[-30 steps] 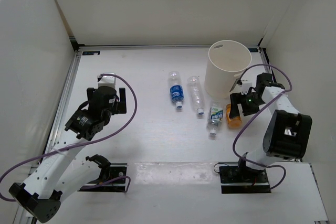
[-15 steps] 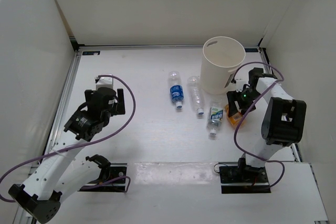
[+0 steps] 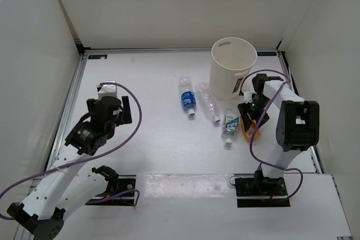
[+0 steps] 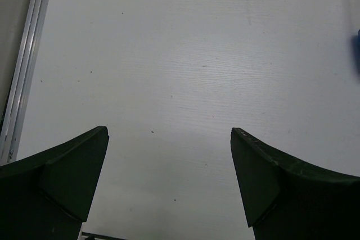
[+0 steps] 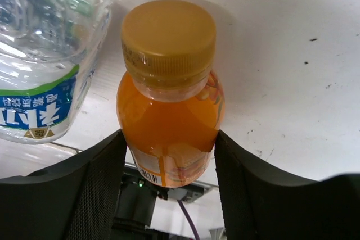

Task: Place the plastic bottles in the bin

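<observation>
At the right side of the counter (image 3: 157,133), we see the right pincer (image 5: 170,136) lowered over the orange bottle (image 5: 169,111). Its two dark fingers press against the bottle's body on both sides, below the yellow-orange cap. That bottle lies on the counter with its cap pointing toward the wrist. Just beside it lies the bottle with the green-white label (image 3: 229,125); we cannot tell whether the two touch. Farther left lie the plain clear bottle (image 3: 208,100) and then the blue-labelled bottle (image 3: 188,98), both on their sides and a little apart from each other. All four bottles are on the counter, outside the bin (image 3: 225,80). The bin stands upright near the far edge, just beyond the right pincer. Well apart on the left, the left pincer (image 4: 169,132) hangs above bare counter, jaws spread wide with nothing between them.
</observation>
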`<state>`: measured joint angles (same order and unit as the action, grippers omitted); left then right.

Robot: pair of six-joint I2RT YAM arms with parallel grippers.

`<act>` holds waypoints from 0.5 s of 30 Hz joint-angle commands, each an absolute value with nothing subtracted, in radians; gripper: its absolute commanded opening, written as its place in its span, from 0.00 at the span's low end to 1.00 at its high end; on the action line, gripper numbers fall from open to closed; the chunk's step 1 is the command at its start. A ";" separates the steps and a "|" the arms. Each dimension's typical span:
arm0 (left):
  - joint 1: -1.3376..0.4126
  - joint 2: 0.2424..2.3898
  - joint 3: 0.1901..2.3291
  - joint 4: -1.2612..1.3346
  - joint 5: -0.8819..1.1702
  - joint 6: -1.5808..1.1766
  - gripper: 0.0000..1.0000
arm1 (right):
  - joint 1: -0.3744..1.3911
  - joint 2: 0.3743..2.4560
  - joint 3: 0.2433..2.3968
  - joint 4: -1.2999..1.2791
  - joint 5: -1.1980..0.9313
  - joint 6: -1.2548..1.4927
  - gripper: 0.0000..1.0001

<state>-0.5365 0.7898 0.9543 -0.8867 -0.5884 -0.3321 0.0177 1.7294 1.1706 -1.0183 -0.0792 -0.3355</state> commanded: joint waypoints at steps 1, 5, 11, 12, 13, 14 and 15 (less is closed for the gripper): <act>-0.532 0.778 0.950 -0.891 -0.606 -0.344 1.00 | 0.040 1.765 1.207 -1.068 -0.029 -0.316 0.55; -0.532 0.772 0.946 -0.893 -0.609 -0.347 1.00 | 0.054 1.822 1.258 -1.124 -0.012 -0.308 0.33; -0.532 0.747 0.934 -0.894 -0.623 -0.347 1.00 | 0.011 1.845 1.301 -1.164 -0.051 -0.299 0.00; -0.532 0.741 0.934 -0.894 -0.623 -0.347 1.00 | -0.017 1.835 1.293 -1.164 -0.066 -0.298 0.00; -0.532 0.738 0.931 -0.894 -0.623 -0.348 1.00 | -0.037 1.826 1.286 -1.172 -0.083 -0.299 0.00; -0.534 0.738 0.930 -0.893 -0.623 -0.348 1.00 | -0.046 1.804 1.281 -1.177 -0.100 -0.301 0.00; -0.534 0.732 0.930 -0.894 -0.624 -0.348 1.00 | -0.073 1.789 1.272 -1.180 -0.106 -0.299 0.00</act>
